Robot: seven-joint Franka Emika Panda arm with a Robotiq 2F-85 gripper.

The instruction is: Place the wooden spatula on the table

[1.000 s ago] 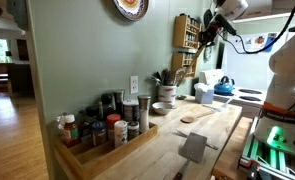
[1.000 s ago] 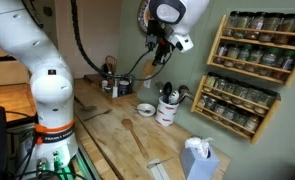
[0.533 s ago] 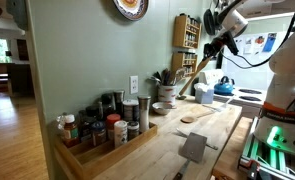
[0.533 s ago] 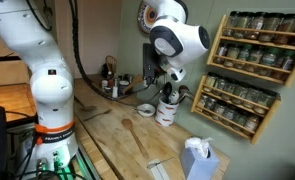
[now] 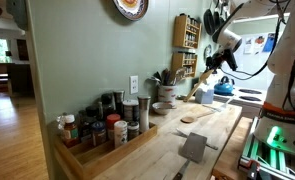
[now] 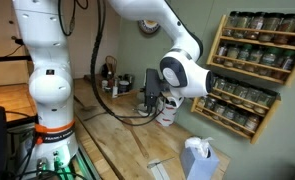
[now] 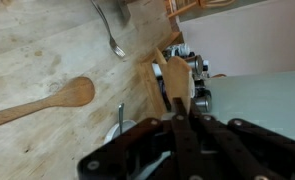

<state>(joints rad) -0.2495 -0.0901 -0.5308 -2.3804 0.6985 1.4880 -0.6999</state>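
My gripper is shut on the wooden spatula, whose flat tan blade sticks out past the fingertips in the wrist view. In both exterior views the gripper hangs well above the butcher-block table, close to the white utensil crock. The spatula is held in the air, slanting down toward the counter. In the second exterior view the arm mostly hides it.
A pale wooden spoon with a rounded head lies on the table, with a fork beyond it. A tray of spice jars, a grey box, a blue kettle and a wall spice rack stand around.
The arm has come down from high above the counter to just beside the utensil crock, carrying the spatula with it. The gripper has stayed shut.
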